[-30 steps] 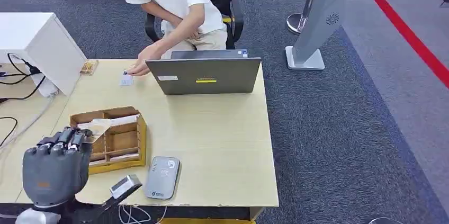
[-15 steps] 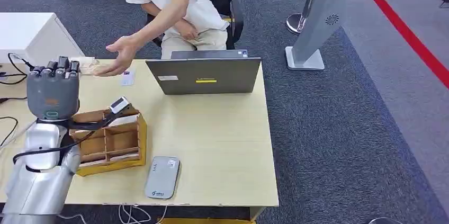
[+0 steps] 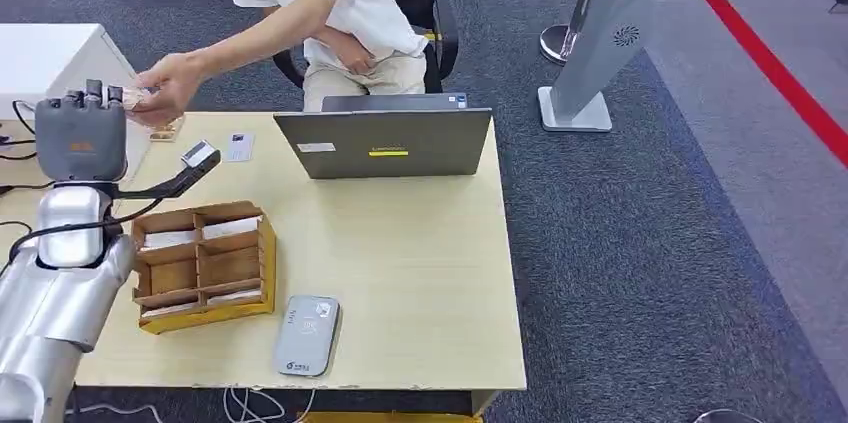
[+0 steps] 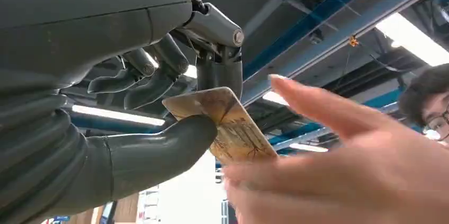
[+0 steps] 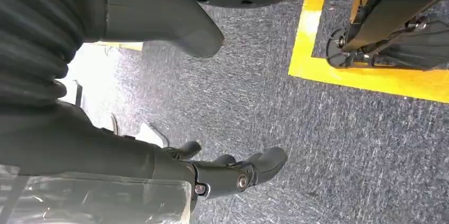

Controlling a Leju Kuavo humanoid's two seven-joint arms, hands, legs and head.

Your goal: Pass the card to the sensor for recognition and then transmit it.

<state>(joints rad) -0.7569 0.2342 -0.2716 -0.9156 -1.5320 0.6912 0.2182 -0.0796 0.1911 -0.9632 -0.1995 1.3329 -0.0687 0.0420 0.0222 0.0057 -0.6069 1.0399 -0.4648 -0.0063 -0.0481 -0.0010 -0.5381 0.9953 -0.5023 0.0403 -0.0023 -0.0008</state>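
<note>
At the bottom of the head view the grey sensor (image 3: 306, 335) lies flat near the front edge of the bench (image 3: 420, 263), just right of the wooden organizer (image 3: 205, 265). Further up, at the upper left of the frame, the left hand (image 3: 80, 135) is raised with its back to the camera. In the left wrist view it pinches the card (image 4: 227, 123) between the thick thumb and a dark finger, the other fingers curled above.

A person's hand (image 3: 165, 86) reaches across from behind the laptop (image 3: 385, 141) and meets the left hand. In the wrist view its fingers appear to be closing on the card's free end, though blur hides whether they touch it.

The right hand (image 5: 233, 173) hangs over the carpet, holding nothing, fingers loosely bent.

The risk, as I judge it, is in the handover. If the pinch loosens before the person grips, the card drops onto the bench or floor. If it stays tight while the person pulls, the card may bend or slip askew.
</note>
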